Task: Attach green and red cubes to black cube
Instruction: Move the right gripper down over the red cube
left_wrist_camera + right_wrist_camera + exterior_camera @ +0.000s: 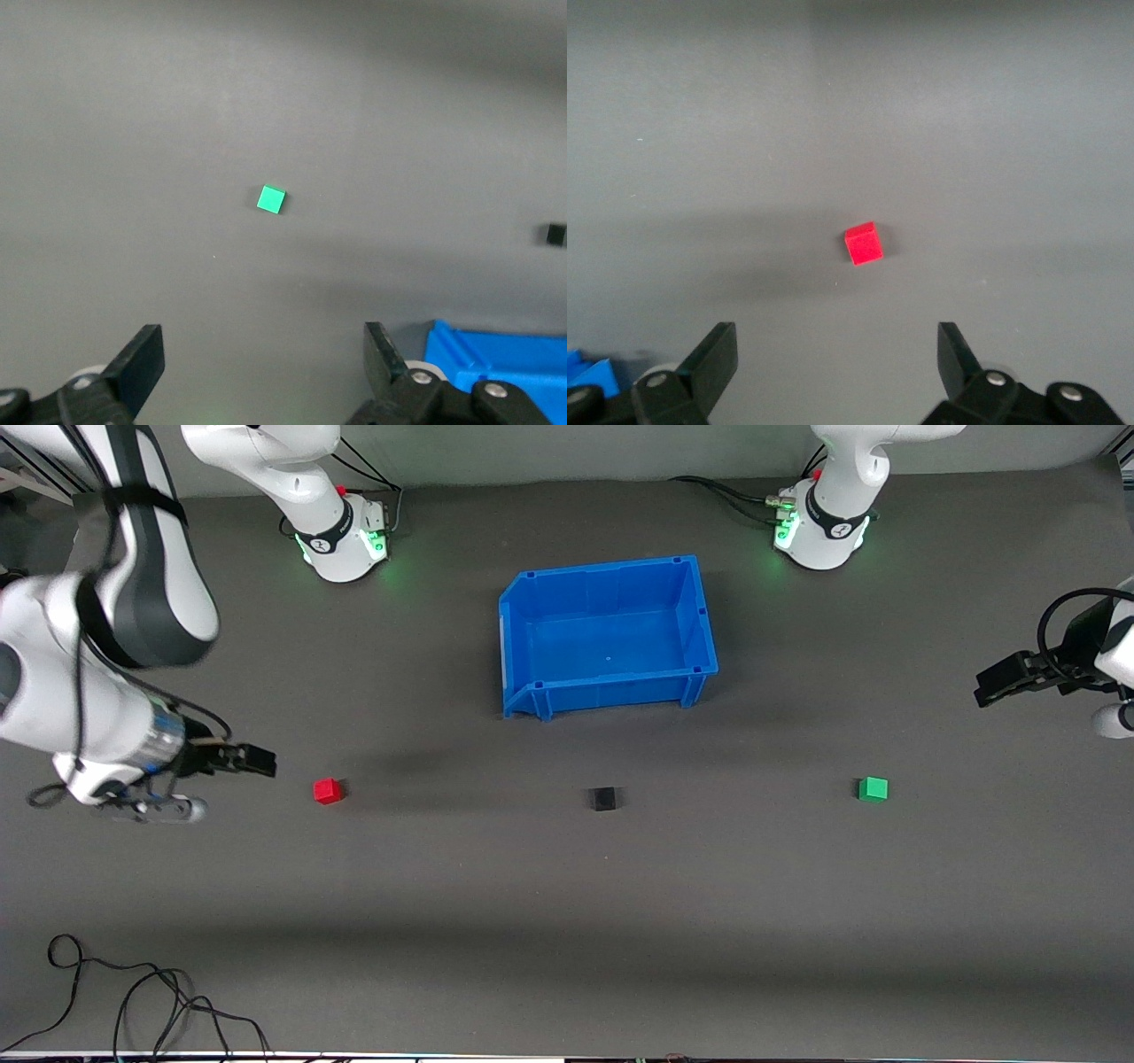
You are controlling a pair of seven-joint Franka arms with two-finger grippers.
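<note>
A red cube (327, 790) lies on the grey table toward the right arm's end; it shows in the right wrist view (863, 243). A black cube (603, 798) lies mid-table, nearer to the front camera than the blue bin, and shows small in the left wrist view (555, 234). A green cube (873, 788) lies toward the left arm's end and shows in the left wrist view (272, 199). My right gripper (259, 761) is open and empty, up in the air beside the red cube. My left gripper (990, 687) is open and empty, high over the table's end.
An empty blue bin (700, 615) stands mid-table, farther from the front camera than the cubes; a corner shows in the left wrist view (496, 354). Loose black cables (133, 1001) lie at the table's near edge at the right arm's end.
</note>
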